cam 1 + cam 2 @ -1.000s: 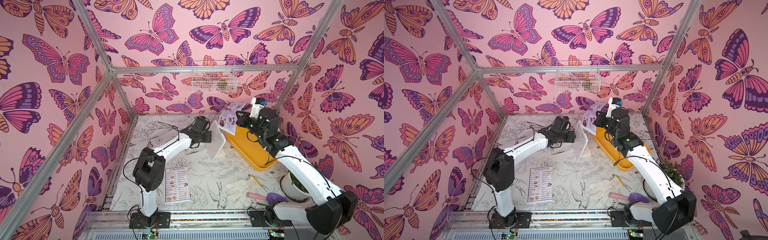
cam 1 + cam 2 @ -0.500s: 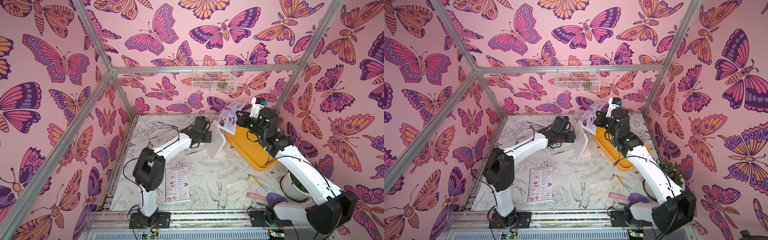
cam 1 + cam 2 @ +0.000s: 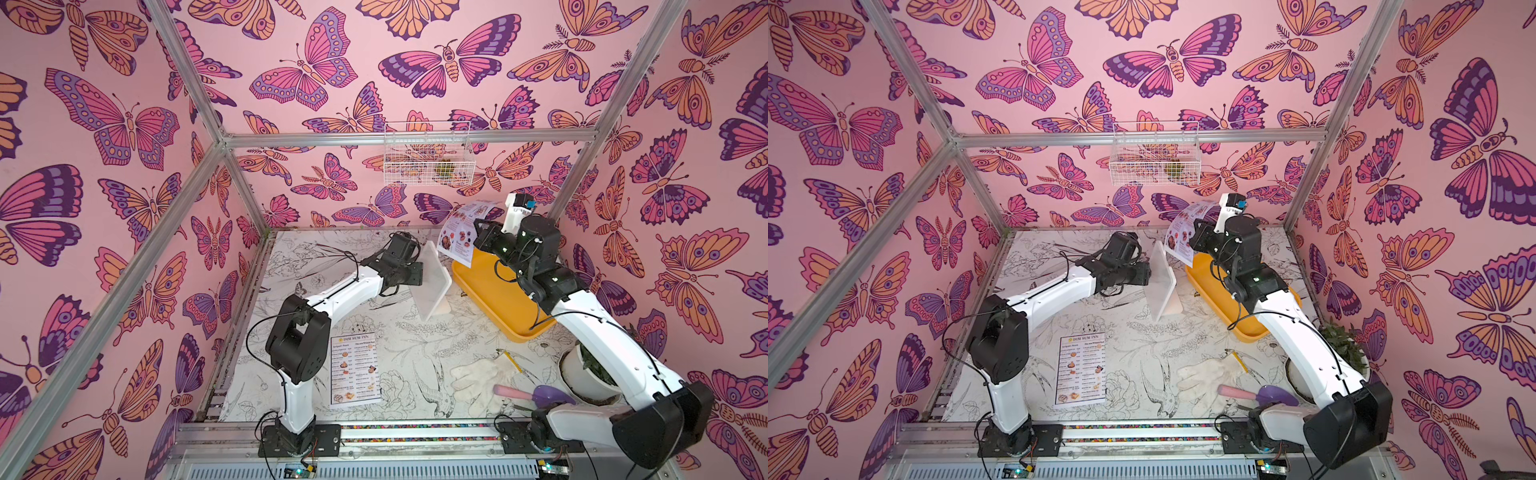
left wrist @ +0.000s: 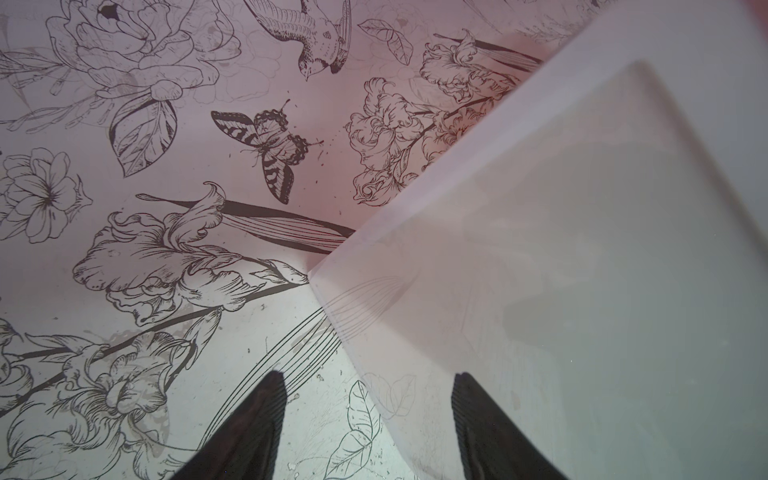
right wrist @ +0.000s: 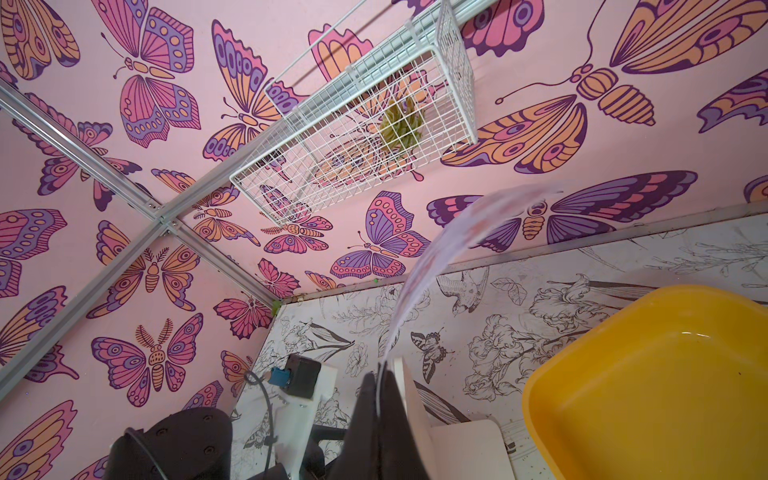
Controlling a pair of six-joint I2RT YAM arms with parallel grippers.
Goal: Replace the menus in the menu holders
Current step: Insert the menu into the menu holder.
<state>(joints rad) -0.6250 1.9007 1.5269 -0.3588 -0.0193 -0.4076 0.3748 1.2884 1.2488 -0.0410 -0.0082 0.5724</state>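
**Two sheets, one stand: floppy paper, stiff plastic**

Right gripper (image 5: pixel 380 370) is clamped on an edge of the SPECIAL MENU (image 3: pixel 457 237), which arches over limply. It looks thin and light, best pinched by a margin and fed in edge-first. Left gripper (image 4: pixel 366 374) stands parted astride the stiff, slick menu holder (image 3: pixel 432 282), seemingly empty. DIM SUM INN menu (image 3: pixel 355 370) lies flat on the table (image 3: pixel 407 345). Yellow tray (image 3: pixel 490 291) looks empty; wire basket (image 3: pixel 428 183) holds something green.

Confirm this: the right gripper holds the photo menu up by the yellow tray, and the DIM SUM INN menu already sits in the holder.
Wrong on one point: the DIM SUM INN menu lies flat on the table, not in the menu holder, as both top views show. The right gripper does hold the photo menu up by the yellow tray.
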